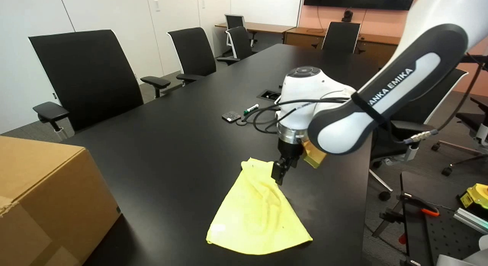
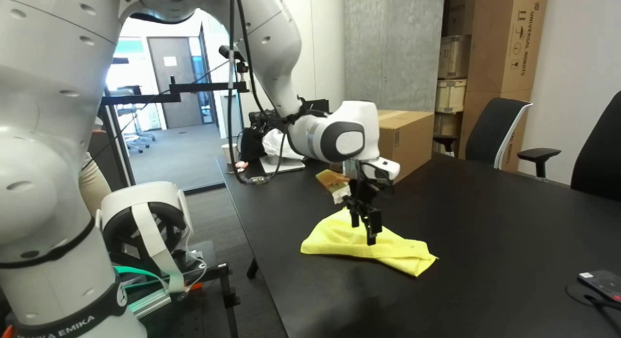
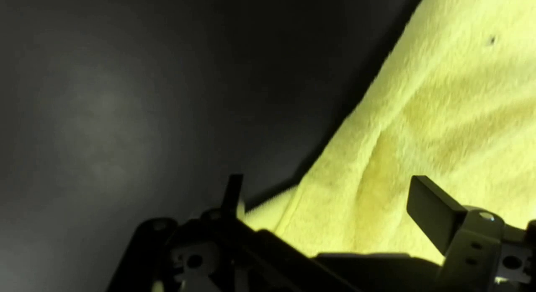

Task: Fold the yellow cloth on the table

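Wrist view: the gripper (image 3: 328,187), jaws apart, straddles an edge of the yellow cloth (image 3: 418,137). In an exterior view, the cloth lies on the table (image 1: 167,174), right of the box (image 1: 68,193), long axis and narrow end pointing away from the camera. In an exterior view, fingers (image 2: 373,222) hang over the cloth.

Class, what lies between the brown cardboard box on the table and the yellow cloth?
In an exterior view, only black tabletop separates box and cloth.
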